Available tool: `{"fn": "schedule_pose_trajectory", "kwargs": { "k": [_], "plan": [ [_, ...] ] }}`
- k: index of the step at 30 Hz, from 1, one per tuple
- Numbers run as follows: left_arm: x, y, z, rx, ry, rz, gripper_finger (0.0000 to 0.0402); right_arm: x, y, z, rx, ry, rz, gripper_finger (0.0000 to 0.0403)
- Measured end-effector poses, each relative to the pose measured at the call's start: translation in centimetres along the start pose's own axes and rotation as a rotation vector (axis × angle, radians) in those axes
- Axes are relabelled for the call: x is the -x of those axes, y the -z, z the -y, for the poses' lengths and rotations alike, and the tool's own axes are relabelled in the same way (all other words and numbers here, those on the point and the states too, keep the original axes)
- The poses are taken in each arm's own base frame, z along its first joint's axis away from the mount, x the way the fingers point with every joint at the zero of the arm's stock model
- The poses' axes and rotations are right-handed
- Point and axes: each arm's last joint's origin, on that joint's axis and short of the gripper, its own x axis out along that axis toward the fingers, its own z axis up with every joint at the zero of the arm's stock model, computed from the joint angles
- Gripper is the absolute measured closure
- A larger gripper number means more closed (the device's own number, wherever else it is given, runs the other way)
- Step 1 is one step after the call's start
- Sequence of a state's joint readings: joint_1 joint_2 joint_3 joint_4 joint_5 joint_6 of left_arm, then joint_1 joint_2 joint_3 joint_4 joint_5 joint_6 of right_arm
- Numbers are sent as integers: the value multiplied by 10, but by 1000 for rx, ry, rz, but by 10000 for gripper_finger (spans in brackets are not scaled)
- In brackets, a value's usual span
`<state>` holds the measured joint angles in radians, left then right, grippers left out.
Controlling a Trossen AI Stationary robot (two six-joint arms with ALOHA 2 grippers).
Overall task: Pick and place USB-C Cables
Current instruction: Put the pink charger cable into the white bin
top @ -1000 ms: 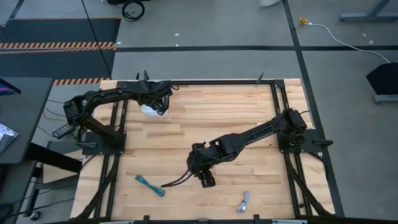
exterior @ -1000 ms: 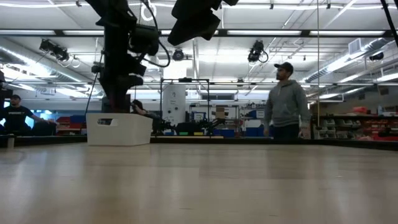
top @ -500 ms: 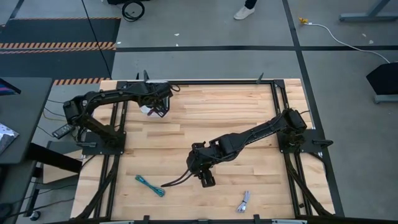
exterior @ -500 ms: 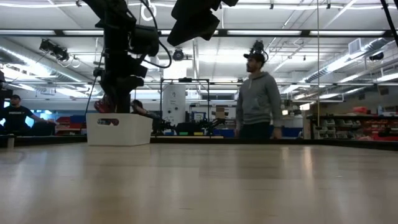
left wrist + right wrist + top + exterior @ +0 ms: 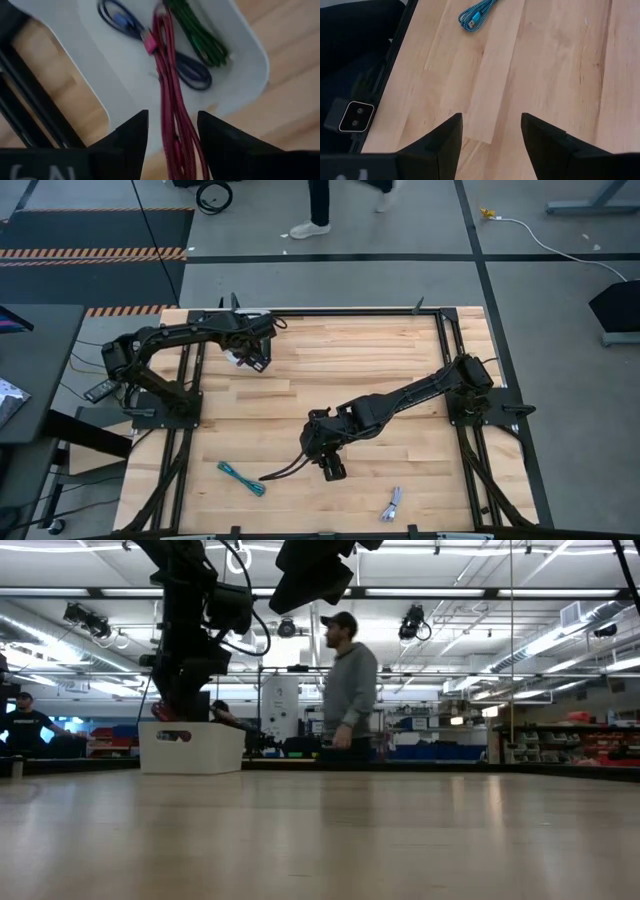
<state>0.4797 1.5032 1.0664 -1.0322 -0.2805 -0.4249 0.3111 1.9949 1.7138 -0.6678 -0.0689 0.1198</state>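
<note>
My left gripper (image 5: 252, 358) hangs over the white bin (image 5: 233, 356) at the table's far left and is part open around the magenta cable (image 5: 167, 75). A dark green cable (image 5: 200, 35) and a dark blue cable (image 5: 192, 75) lie on the bin's floor. My right gripper (image 5: 333, 471) hovers open over the table's near middle and touches nothing. The teal cable (image 5: 242, 478) lies flat on the wood to its left, also in the right wrist view as the teal cable (image 5: 477, 14). The pale lilac-grey cable (image 5: 392, 503) lies near the near edge. My left gripper (image 5: 172, 145) has the magenta cable's upper part (image 5: 175, 135) between its two fingers, coming from above and pointing down. The bundle hangs straight below the fingers, and its lower end (image 5: 150, 42) reaches into the white bin (image 5: 240, 45). The exact place of contact is hidden by the fingers.
The white bin (image 5: 190, 748) stands at the table's far left. A thick black wire (image 5: 285, 472) trails on the wood left of my right gripper. Black frame rails (image 5: 455, 380) run along the table's edges. A person (image 5: 345, 690) walks behind the table.
My left gripper has sunk a little toward the white bin, and the magenta cable's hanging end has come down inside the bin. My right arm has kept still. The person behind the table has walked toward the left.
</note>
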Motion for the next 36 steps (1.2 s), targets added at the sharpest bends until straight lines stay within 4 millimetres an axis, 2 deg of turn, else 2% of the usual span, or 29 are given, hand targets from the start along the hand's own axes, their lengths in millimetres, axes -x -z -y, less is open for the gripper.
{"fn": "schedule_pose_trajectory", "kwargs": {
  "k": [6, 10, 13, 18, 20, 28, 32, 36],
  "plan": [
    [0, 5, -2, -5, -10, -56, 217, 0, 0, 0, 0, 0, 0, 194],
    [0, 5, -2, -6, -11, -56, 235, 0, 0, 0, -5, 0, 0, 194],
    [0, 5, -2, -6, -11, -56, 271, 0, 0, 0, -6, 0, 0, 194],
    [0, 5, -2, -7, -12, -55, 365, 0, 0, 0, -7, 0, 0, 194],
    [0, 5, -2, -11, -12, -55, 388, 0, 0, 0, -8, 1, 0, 194],
    [0, 4, -3, -17, -43, -40, 393, 0, 0, 0, -8, 1, 0, 194],
    [2, 1, -4, -6, -111, 39, 393, 0, 0, 0, -6, 1, 0, 194],
    [2, -7, -5, 31, -104, 104, 393, 0, 0, 1, -3, 1, 0, 194]
  ]
}}
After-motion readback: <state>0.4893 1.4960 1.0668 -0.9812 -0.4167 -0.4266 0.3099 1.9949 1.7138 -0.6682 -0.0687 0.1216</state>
